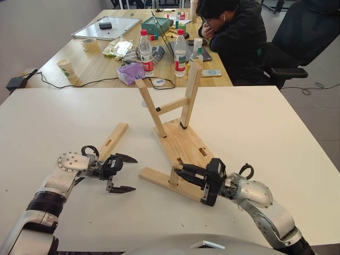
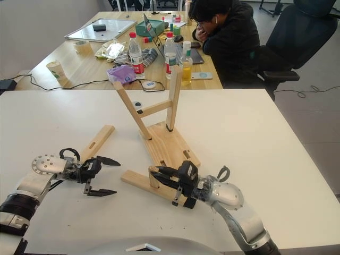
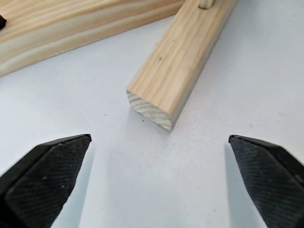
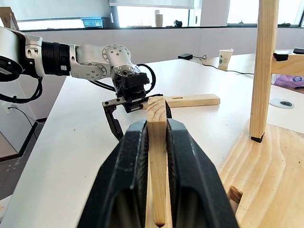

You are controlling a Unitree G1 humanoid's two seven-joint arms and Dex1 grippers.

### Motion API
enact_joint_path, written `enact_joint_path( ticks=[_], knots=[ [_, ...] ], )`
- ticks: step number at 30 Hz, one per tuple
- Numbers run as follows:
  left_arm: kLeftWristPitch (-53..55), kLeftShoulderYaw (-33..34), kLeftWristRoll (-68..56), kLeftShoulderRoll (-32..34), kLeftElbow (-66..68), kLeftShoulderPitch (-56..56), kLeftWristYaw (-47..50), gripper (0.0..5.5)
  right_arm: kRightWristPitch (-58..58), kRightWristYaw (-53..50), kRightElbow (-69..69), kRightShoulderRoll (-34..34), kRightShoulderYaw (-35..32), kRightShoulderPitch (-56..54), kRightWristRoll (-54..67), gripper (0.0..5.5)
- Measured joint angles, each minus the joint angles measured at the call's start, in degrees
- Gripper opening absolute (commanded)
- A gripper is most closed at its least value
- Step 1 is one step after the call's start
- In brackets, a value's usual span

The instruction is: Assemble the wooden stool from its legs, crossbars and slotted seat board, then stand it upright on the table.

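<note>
The slotted seat board [image 1: 183,142] lies flat mid-table. Two legs [image 1: 190,95] stand up from its far end, joined by a crossbar [image 1: 171,106]. A loose leg [image 1: 113,140] lies to the left. Another leg [image 1: 159,180] lies across in front of the board, a short stub rising from it. My right gripper [image 1: 180,171] is shut on this stub, its fingers [image 4: 183,156] pressing on both sides of the wood [image 4: 156,142]. My left gripper [image 1: 127,173] is open just off the leg's left end [image 3: 149,109], with the fingertips [image 3: 45,171] wide apart.
Behind the white table [image 1: 276,127] stands a wooden table [image 1: 90,66] crowded with bottles [image 1: 146,50], cups, a tray and a cable. A black chair [image 1: 297,42] is at the back right. Bare tabletop lies to the far left and right.
</note>
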Motion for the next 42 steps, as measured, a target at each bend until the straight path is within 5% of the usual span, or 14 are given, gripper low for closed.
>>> enact_joint_path(
  ticks=[15, 29, 32, 42],
  knots=[
    [0.0, 1.4, 0.0, -2.8, 0.6, 0.8, 4.1, 5.40, -2.5, 4.8, 4.0, -2.5, -0.5, -5.1, 0.2, 0.38],
    [0.0, 3.0, -0.2, -4.1, -1.2, 3.2, 7.0, 5.40, 5.6, 7.0, 7.2, -7.3, -5.1, -5.0, -2.4, 3.07],
    [0.0, 3.5, -0.3, -4.4, -2.4, 4.8, 8.2, 5.40, 7.9, 10.5, 5.5, -13.1, -7.4, -4.5, -2.1, 3.51],
    [1.5, 3.7, -1.3, -5.0, -5.8, 7.7, 10.3, 5.40, 12.8, 12.8, 6.7, -15.7, -5.3, -4.0, -6.2, 3.57]
  ],
)
